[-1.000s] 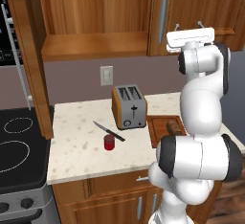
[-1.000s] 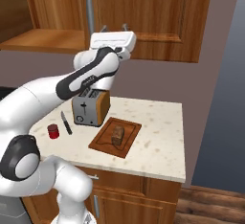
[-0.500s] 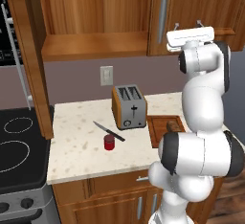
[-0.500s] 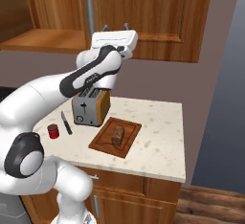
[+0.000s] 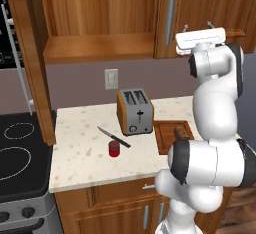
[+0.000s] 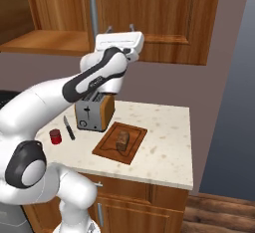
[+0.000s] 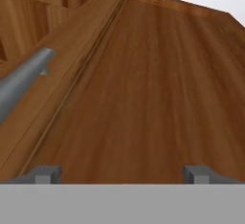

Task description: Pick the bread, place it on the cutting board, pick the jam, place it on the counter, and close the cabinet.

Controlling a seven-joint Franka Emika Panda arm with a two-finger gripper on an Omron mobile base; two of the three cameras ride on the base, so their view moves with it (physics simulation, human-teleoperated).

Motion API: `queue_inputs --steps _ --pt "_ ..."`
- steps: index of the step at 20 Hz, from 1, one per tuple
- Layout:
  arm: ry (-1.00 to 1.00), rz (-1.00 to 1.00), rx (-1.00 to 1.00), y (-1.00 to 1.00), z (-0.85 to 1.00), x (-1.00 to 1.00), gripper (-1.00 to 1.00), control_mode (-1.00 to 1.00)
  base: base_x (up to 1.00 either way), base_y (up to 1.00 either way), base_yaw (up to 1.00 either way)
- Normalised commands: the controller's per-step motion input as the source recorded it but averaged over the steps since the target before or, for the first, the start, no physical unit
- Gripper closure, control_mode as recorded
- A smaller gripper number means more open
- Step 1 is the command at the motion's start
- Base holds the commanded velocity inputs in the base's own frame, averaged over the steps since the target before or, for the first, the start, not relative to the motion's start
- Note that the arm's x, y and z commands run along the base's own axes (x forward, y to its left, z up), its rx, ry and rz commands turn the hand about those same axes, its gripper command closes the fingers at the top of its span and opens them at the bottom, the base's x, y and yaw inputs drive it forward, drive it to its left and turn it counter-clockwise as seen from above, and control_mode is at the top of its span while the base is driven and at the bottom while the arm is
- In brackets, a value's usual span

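Observation:
My gripper (image 6: 120, 28) is open and empty, raised with its fingers pointing up at the closed right door of the cabinet (image 6: 159, 13). In the hand view the gripper (image 7: 119, 175) looks along that door panel (image 7: 143, 89), its silver bar handle (image 7: 24, 84) off to the left. The cabinet's left half (image 5: 100, 48) stands open, its shelf bare. The bread (image 6: 122, 140) lies on the cutting board (image 6: 107, 148), right of the toaster. The red jam (image 6: 56, 136) jar stands on the counter (image 6: 164, 127); in the left base view the jam (image 5: 114, 148) sits near the knife.
A toaster (image 5: 135, 112) stands at the back of the counter with a black-handled knife (image 5: 114, 138) lying in front of it. The black stovetop (image 5: 20, 148) adjoins the counter on the left. The open cabinet door (image 5: 25, 53) sticks out at the far left.

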Motion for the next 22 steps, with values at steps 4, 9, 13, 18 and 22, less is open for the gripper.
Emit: queue_inputs --steps 4,9,13,18,22 --pt "0.00 0.00 0.00 -0.11 0.00 -0.52 -1.00 -1.00 0.00 0.00 0.00" --pt "0.00 0.00 0.00 -0.09 0.02 -0.75 -1.00 -1.00 0.00 0.00 0.00" --pt "0.00 0.00 0.00 -0.05 0.05 -0.87 -1.00 -1.00 0.00 0.00 0.00" --pt "0.01 0.00 0.00 -0.01 0.14 -0.86 -1.00 -1.00 0.00 0.00 0.00" --pt "0.07 0.00 0.00 0.00 0.24 -0.91 -1.00 -1.00 0.00 0.00 0.00"
